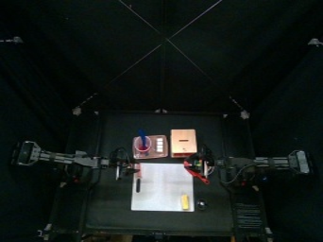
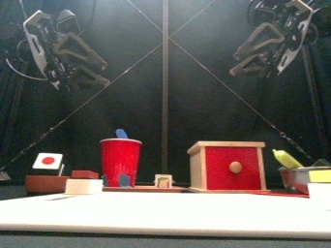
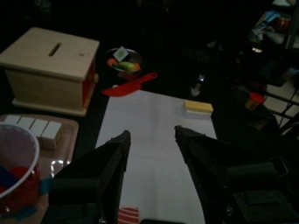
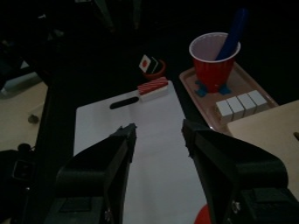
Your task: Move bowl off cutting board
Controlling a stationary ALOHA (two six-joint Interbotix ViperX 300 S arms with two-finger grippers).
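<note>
Sitting just past the far corner of the cutting board [image 3: 152, 131], the bowl [image 3: 122, 61] looked to be on the dark table rather than on the white, close beside the wooden box [image 3: 47, 66], though I could not be sure its rim was clear of the edge. A red utensil [image 3: 128, 85] lay between bowl and board, touching the corner. The right gripper [image 4: 158, 140] hung above the board with its jaws spread wide and nothing in them; the left gripper [image 3: 152, 144] was also open and empty. I reckoned a careless sweep by either arm could clip the utensil, shove the bowl back onto the board, or knock it against the box and spill its green bits.
</note>
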